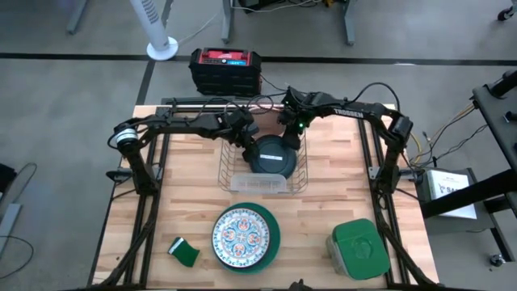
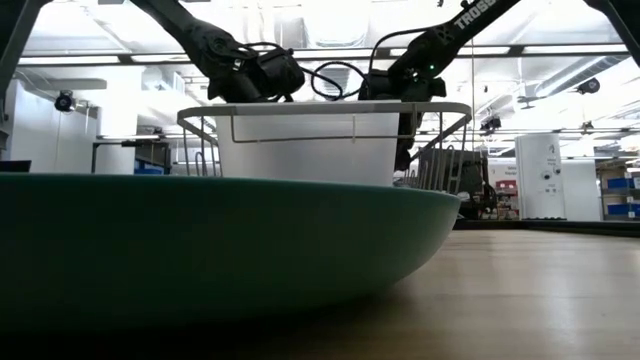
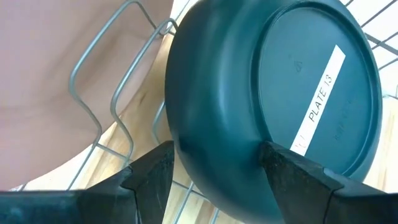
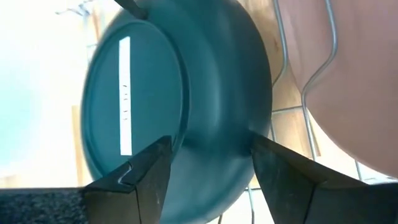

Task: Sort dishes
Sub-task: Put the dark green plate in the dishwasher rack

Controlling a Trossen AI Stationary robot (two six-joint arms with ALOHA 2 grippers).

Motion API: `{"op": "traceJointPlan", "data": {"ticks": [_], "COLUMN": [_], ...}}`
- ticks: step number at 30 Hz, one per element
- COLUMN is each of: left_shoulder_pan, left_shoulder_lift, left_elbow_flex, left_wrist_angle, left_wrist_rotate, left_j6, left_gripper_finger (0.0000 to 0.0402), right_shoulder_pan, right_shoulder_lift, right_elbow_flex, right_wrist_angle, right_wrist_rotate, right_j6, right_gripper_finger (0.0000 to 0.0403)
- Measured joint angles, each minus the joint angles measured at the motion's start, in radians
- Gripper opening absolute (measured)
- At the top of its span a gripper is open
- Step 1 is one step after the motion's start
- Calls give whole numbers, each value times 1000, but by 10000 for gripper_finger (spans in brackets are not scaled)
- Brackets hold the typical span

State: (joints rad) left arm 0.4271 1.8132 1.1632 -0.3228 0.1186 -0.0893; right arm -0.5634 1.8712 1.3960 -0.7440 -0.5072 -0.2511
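From above, my two grippers meet over the wire rack (image 1: pixel 262 166) near the table's (image 1: pixel 339 170) far edge, with the dark teal plate (image 1: pixel 271 155) between them. My wrist cameras show the plate's underside: a white label strip across its base, and the salmon-pink plate (image 3: pixel 56 68) standing in the rack just beside it. The low view is mostly filled by the bright teal-green plate (image 2: pixel 200 250), which hides the table's near part and the patterned white plate (image 1: pixel 242 237) lying on top of it near the near edge.

A green sponge (image 1: pixel 184 252) lies towards the near left corner and a green-lidded container (image 1: pixel 359 249) towards the near right corner.

My left gripper (image 3: pixel 211 165) has its fingers spread wide astride the dark teal plate's rim, touching it. My right gripper (image 4: pixel 208 158) straddles the same plate's rim from the other side, fingers equally wide and against it.
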Motion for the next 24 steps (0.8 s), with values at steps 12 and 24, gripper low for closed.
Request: {"op": "traceJointPlan", "data": {"ticks": [12,24], "left_shoulder_pan": [0,0], "left_shoulder_lift": [2,5], "left_elbow_flex": [49,115], "left_wrist_angle": [6,-89], "left_wrist_rotate": [-17,-21], "left_j6": [11,27], "left_gripper_finger": [232,232], "right_shoulder_pan": [-11,-10], "right_shoulder_lift": [-36,-76], "right_elbow_flex": [0,0], "right_wrist_angle": [-7,-33], "right_wrist_rotate": [-80,-2], "right_j6": [-6,14], "right_gripper_finger": [181,151]}}
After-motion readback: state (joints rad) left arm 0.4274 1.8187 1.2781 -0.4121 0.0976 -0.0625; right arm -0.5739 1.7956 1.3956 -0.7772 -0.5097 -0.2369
